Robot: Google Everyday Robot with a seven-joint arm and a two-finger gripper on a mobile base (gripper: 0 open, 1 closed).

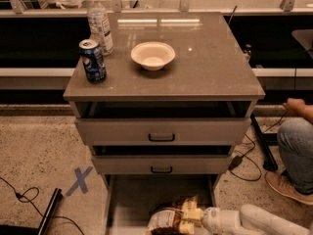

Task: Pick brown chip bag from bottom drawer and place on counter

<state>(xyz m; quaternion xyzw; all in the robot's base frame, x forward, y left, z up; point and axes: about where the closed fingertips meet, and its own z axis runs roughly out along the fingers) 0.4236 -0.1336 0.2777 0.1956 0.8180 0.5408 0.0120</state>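
Camera view: desk point(215, 58) up top, can point(93, 61) and bottle point(152, 55) crowding its left. Bottom drawer point(132, 199) open, brown chip bag point(168, 217) lying near its front. Pincer point(188, 214) right at the bag, shut on its edge. Crinkly, may slip; may snag the drawer above point(161, 164) on lifting.

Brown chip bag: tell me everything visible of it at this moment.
The brown chip bag is crinkly, dark brown with cream-yellow edges and a pale panel. It lies in the open bottom drawer, near its front, on the pale grey floor. Its lower part is cut off by the picture's edge. The tool, low on the bag's right side, overlaps the bag's right end.
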